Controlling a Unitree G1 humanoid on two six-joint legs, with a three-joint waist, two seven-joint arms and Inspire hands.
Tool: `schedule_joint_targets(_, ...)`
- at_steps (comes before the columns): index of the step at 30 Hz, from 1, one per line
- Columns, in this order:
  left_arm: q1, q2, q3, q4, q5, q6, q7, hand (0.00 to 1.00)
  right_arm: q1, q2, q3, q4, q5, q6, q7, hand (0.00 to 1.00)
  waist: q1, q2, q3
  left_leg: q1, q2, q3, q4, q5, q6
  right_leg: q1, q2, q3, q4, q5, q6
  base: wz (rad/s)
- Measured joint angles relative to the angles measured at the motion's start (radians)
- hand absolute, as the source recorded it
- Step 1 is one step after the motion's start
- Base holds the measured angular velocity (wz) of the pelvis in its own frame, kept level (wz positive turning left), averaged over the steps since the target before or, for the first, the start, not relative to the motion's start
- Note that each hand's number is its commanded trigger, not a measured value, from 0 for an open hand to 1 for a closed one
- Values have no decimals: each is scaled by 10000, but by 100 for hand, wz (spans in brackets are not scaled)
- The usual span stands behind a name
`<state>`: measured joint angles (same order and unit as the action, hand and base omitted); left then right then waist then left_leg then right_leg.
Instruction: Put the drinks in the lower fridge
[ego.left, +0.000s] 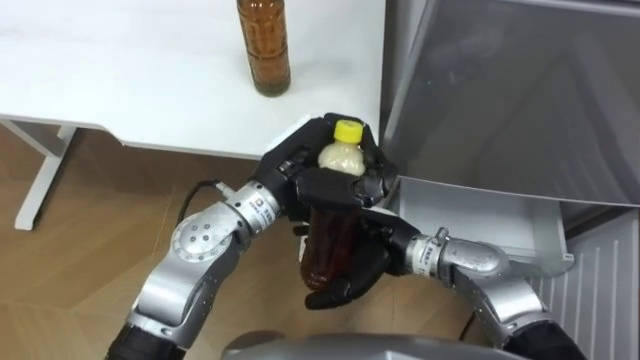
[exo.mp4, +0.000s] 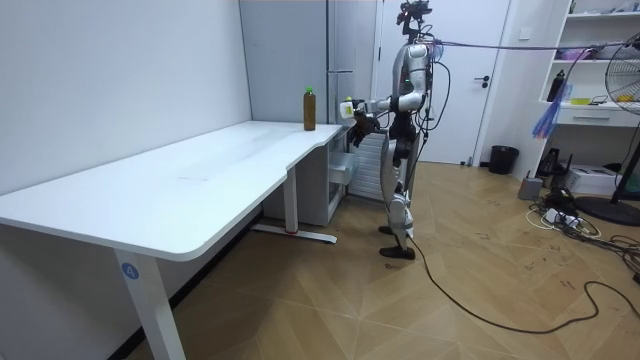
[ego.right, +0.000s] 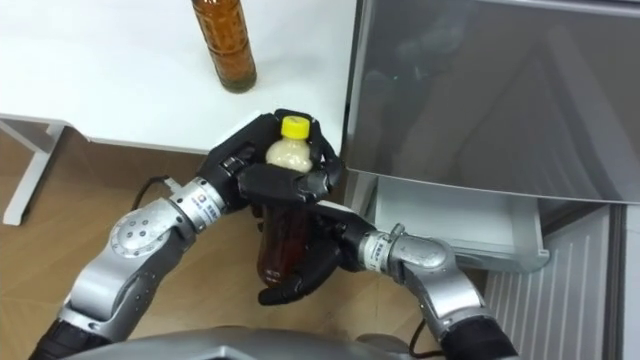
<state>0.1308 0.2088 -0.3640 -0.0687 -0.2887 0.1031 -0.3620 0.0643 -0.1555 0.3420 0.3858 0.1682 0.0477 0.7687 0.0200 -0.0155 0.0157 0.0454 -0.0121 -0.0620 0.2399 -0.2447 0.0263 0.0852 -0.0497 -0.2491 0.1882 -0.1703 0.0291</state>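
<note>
Between worktop (ego.left: 120, 80) and fridge (ego.left: 500, 90), the left robot hand clamps one bottle (ego.left: 328, 240)

At the centre of the eye views, the left robot hand (ego.left: 335, 185) is curled round the upper part of the bottle, just under its yellow cap (ego.left: 347, 130). The right robot hand (ego.left: 350, 275) comes in from 4 o'clock and is cupped round the lower part, its fingers open under the brown body. The bottle stands roughly upright between them, clear of the worktop edge, over the wooden floor (ego.left: 90, 220).

At 11 o'clock a second bottle (ego.left: 264, 45) of amber drink stands upright on the white worktop, well apart from the held one. From 1 to 3 o'clock rises the grey front of the fridge, and at 3 o'clock, below that front, a white drawer (ego.left: 480, 225) juts out, near the held bottle.

From the room view the robot stands upright at the far end of the worktop, beside the fridge, arms raised before its chest
</note>
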Motion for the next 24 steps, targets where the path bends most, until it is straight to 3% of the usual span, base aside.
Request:
schedule_joint_targets(6, 8, 3, -47, 104, 205, 0, -52, 100, -5, 34, 14, -2, 367, 113, 52, 0, -138, 3, -1, 8, 0, 42, 56, 2, 2, -3, -8, 32, -9, 0, 0, 0)
schedule_joint_targets(8, 21, 5, -56, 106, 205, 0, -51, 100, -4, 32, 16, 0, 370, 139, 55, 51, -175, 3, 0, 11, -1, 42, 64, 2, 2, 3, -9, 36, -10, 0, 0, 0)
schedule_joint_targets(9, 21, 7, -62, 106, 205, 0, -49, 100, -4, 32, 16, 1, 371, 151, 55, 69, -181, 3, 0, 11, -1, 42, 65, 2, 2, 4, -9, 36, -12, 0, 0, 0)
schedule_joint_targets(10, 22, 15, -77, 107, 205, 0, -47, 100, -4, 31, 20, 0, 371, 165, 56, 74, -182, 4, 0, 10, 1, 42, 66, 2, 2, 4, -8, 35, -12, 0, 0, 0)
schedule_joint_targets(11, 23, 29, -88, 107, 205, 0, -43, 100, -4, 29, 26, 1, 371, 177, 57, 96, -180, 5, 1, 9, 4, 42, 69, 2, 2, 5, -5, 35, -12, 0, 0, 0)
schedule_joint_targets(12, 23, 31, -95, 107, 205, 0, -41, 100, -3, 27, 29, 1, 372, 182, 57, 100, -189, 5, 1, 10, 5, 46, 69, 2, 2, 4, -5, 40, -13, 0, 0, 0)
schedule_joint_targets(24, 33, 34, -79, 116, 139, 0, -15, 100, 73, -107, 209, 0, 682, 517, 407, 100, -188, 53, 19, -10, 6, 66, -21, 0, 4, -15, -1, 29, -2, 0, 0, 0)
